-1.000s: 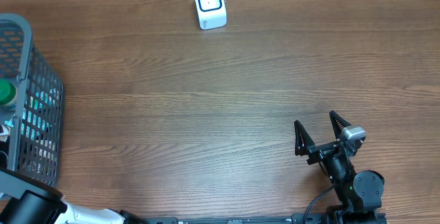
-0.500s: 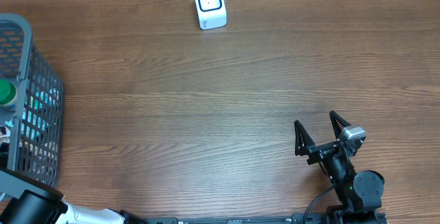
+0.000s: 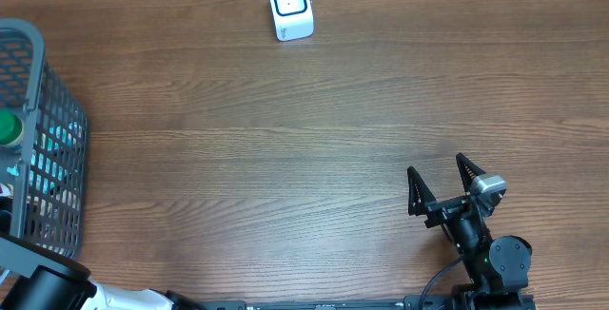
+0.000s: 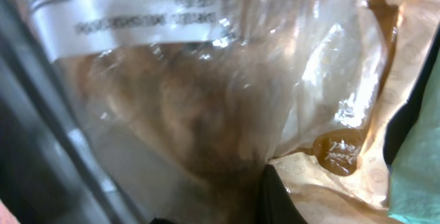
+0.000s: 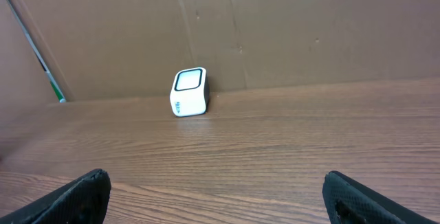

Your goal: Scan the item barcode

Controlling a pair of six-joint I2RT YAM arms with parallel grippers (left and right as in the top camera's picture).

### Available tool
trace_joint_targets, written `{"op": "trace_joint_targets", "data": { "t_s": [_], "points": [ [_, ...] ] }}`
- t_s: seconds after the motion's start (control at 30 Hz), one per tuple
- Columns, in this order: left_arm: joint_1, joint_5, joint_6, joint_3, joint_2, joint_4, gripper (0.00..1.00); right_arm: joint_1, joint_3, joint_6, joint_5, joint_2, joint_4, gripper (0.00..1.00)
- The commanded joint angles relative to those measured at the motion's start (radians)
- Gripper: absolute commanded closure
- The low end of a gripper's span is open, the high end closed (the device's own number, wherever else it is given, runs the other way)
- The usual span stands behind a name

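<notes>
The item is a clear plastic bag of brownish contents with a white printed label; it fills the left wrist view. My left gripper is shut on the bag's lower part, with one black finger showing beside it. No barcode can be made out on the label. From overhead the left gripper is hidden inside the grey basket. The white scanner stands at the table's far edge, also ahead in the right wrist view as the scanner. My right gripper rests open and empty near the front right, the same gripper.
The mesh basket at the left edge holds a green-capped thing, a teal packet and tan wrapping. A brown cardboard wall runs behind the scanner. Bare wooden table lies between the basket and the right arm.
The white thing at the basket's left edge has shifted slightly. The right arm and the scanner have not moved.
</notes>
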Motion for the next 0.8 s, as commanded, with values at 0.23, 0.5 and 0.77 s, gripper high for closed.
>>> {"op": "trace_joint_targets", "data": {
  "t_s": [0.23,0.5,0.77],
  "points": [
    [-0.008,-0.007,-0.003,0.152,-0.012,-0.169,0.96,-0.006,-0.011,-0.003,0.0,-0.01,0.005,0.0],
    [-0.008,-0.007,-0.005,0.248,-0.105,-0.227,0.96,-0.006,-0.011,-0.004,0.0,-0.01,0.005,0.0],
    [-0.008,-0.006,-0.007,0.244,-0.16,-0.238,0.96,-0.006,-0.011,-0.003,0.0,-0.01,0.005,0.0]
  ]
}}
